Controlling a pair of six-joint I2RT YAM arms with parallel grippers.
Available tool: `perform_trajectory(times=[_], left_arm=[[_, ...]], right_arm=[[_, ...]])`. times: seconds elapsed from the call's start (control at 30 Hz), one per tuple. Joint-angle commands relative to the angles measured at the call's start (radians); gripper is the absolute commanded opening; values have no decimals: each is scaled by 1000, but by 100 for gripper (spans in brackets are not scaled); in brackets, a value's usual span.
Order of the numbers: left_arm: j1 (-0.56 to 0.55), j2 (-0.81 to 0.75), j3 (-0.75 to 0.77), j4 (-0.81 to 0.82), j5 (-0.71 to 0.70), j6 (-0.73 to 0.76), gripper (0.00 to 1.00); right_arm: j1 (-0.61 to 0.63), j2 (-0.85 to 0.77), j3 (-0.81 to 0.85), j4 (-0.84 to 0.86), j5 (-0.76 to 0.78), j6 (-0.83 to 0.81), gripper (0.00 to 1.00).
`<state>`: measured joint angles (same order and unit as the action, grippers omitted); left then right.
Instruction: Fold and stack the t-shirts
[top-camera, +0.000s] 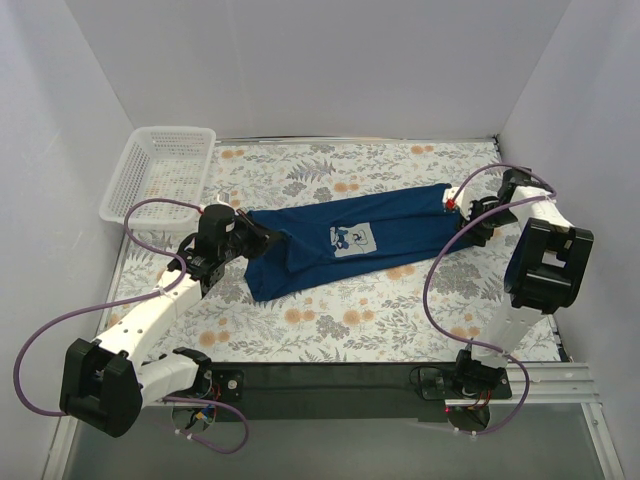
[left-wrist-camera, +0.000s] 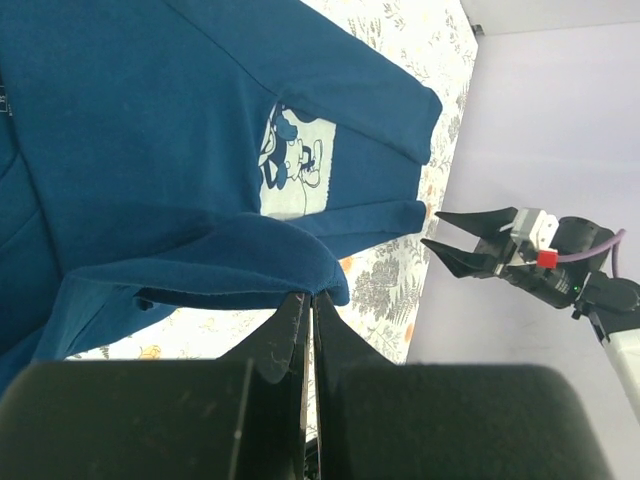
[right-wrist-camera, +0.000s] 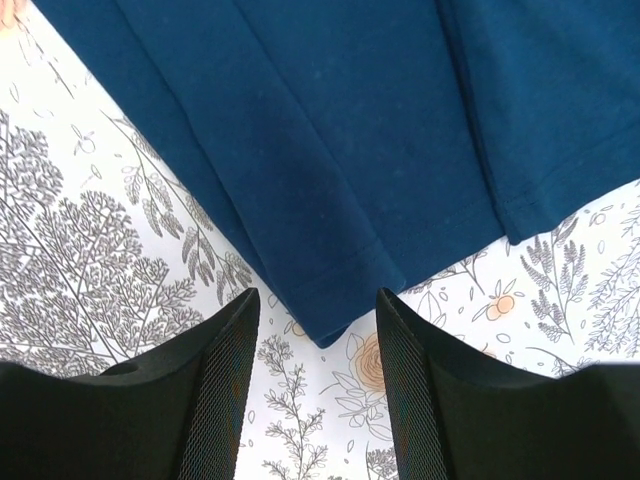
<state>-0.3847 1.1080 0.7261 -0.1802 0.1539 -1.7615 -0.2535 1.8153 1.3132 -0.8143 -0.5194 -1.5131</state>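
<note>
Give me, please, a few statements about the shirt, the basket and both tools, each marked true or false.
1. The t-shirt is dark blue with a printed patch. True.
2. The right tool is shut on the cloth. False: its jaws stand open, with a t-shirt corner lying between them.
3. The basket sits at the far left corner of the table. True.
4. The left tool is wide open. False: it is shut on the t-shirt's edge.
</note>
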Motion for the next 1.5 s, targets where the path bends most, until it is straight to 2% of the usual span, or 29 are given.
perform_trajectory(times=[0.0,0.4,0.6,0.9,1.1,1.13,1.2,1.33,1.47], left_arm=[[6,-19,-5,21,19,17,0],[7,-23,-16,25,24,13,0],[7,-25,-19,25,27,10,0],[6,-30,-14,21,26,10,0],[7,-31,-13,21,26,10,0],[7,-30,-13,21,24,11,0],[7,-30,-10,18,24,14,0],[7,-34,9,1,4,22,0],[7,-48,22,-8,-7,16,0]], right_arm=[[8,7,6,-26,53,-55,48],[19,75,29,-22,85,-38,50],[20,93,54,-17,85,-21,47],[20,91,70,-19,87,-6,32],[19,87,72,-22,75,7,14],[20,84,72,-20,71,11,7],[20,72,78,-23,58,36,1],[20,26,86,-40,53,100,1],[5,-39,55,-106,12,68,1]])
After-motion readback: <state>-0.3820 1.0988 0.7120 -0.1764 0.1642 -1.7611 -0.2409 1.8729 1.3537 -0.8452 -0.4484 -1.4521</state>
